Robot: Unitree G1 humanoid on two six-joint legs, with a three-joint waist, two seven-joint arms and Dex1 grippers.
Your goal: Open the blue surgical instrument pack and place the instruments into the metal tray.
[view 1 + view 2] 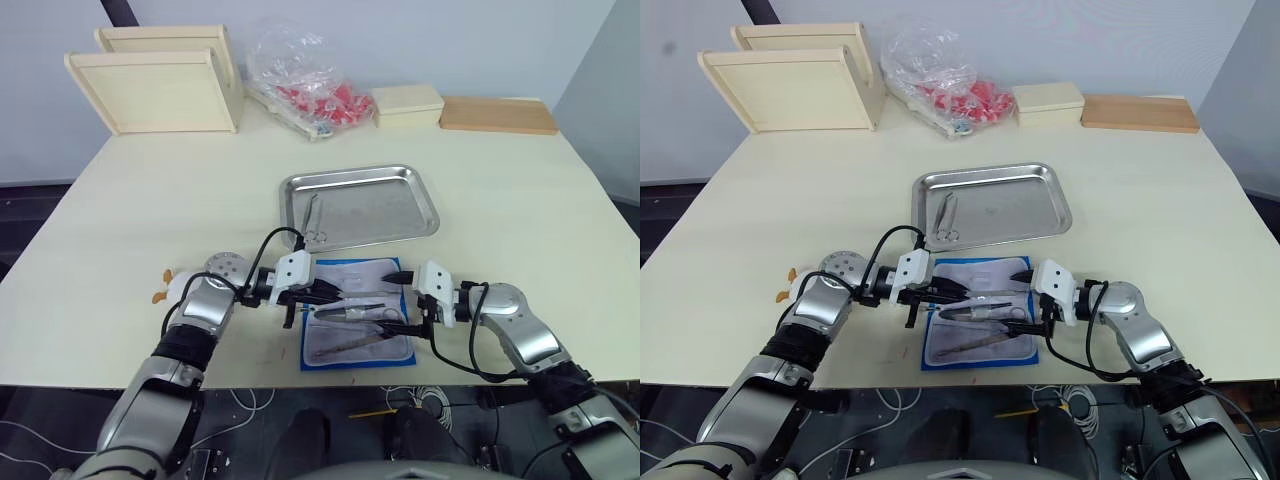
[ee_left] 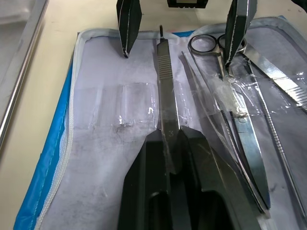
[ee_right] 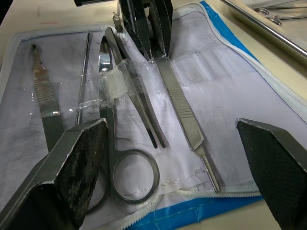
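The blue surgical instrument pack lies unzipped and flat near the table's front edge, its pale lining up. Several instruments rest in its clear pockets, among them ring-handled scissors and a slim probe. My left gripper reaches in from the pack's left side and is shut on a straight flat-handled instrument lying on the lining. At the pack's right edge, my right gripper is open, its fingers wide apart over the ring handles. The metal tray sits just beyond the pack and holds one ring-handled instrument.
Two pale wooden framed trays lean at the back left. A clear plastic bag of red items, a pale box and a wooden board line the back edge. A small white and orange toy sits beside my left arm.
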